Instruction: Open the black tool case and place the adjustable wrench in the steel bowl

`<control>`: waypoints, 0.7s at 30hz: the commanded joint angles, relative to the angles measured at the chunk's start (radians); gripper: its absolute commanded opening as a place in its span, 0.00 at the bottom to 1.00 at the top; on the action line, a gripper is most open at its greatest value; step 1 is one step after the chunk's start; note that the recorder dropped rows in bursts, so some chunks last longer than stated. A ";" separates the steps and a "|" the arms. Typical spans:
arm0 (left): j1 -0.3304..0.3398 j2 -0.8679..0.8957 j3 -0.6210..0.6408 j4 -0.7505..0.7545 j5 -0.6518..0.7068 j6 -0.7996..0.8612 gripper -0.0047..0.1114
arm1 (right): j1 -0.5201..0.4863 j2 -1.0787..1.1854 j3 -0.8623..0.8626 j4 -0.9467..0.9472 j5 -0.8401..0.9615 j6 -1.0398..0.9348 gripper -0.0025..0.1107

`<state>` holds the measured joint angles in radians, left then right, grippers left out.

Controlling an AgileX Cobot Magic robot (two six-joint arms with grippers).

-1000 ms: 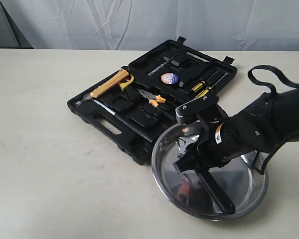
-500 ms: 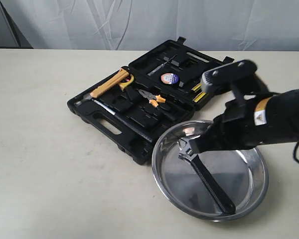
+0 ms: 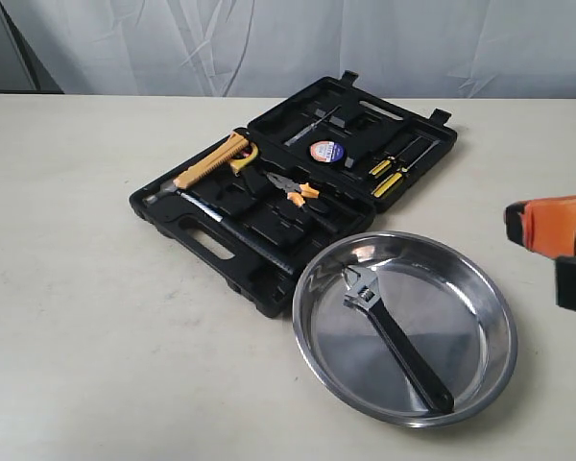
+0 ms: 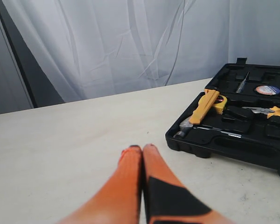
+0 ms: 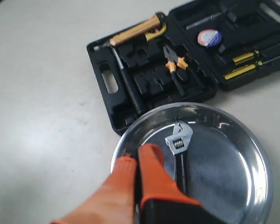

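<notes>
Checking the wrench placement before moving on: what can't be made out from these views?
Right wrist view: handle end of the adjustable wrench, hidden behind the right gripper.
Exterior view: most of the right gripper, cut off by the right edge; the left gripper is outside it.
Left wrist view: the steel bowl is out of frame.

Lab test bench: bare table [image 3: 96,336], white curtain [image 3: 269,48] backdrop.

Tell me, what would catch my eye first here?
The shiny bowl at the front of the table stands out, with a black-handled wrench lying across its bottom. Behind it to the left, a black case lies open, showing pliers and a hammer. The right gripper, orange-fingered and shut, hovers to the right of the bowl.
</notes>
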<state>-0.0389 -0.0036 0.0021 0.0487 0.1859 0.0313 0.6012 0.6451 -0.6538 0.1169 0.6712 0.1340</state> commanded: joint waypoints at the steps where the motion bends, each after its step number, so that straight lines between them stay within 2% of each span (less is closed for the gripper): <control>1: -0.004 0.004 -0.002 -0.002 -0.004 -0.001 0.04 | -0.001 -0.080 0.002 0.005 0.002 0.000 0.02; 5: -0.004 0.004 -0.002 -0.002 -0.004 -0.001 0.04 | -0.003 -0.142 0.020 -0.054 -0.009 -0.002 0.02; 8: -0.004 0.004 -0.002 -0.002 -0.004 -0.001 0.04 | -0.040 -0.210 0.115 -0.106 -0.123 -0.006 0.02; 16: -0.004 0.004 -0.002 -0.002 -0.006 -0.001 0.04 | -0.339 -0.459 0.578 -0.117 -0.738 -0.006 0.02; 19: -0.004 0.004 -0.002 -0.002 -0.006 -0.001 0.04 | -0.407 -0.546 0.654 -0.109 -0.812 -0.006 0.02; 21: -0.004 0.004 -0.002 -0.002 -0.006 -0.001 0.04 | -0.444 -0.597 0.654 -0.117 -0.741 -0.008 0.02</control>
<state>-0.0389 -0.0036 0.0021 0.0487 0.1859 0.0313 0.2051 0.1112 -0.0130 0.0060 -0.0551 0.1340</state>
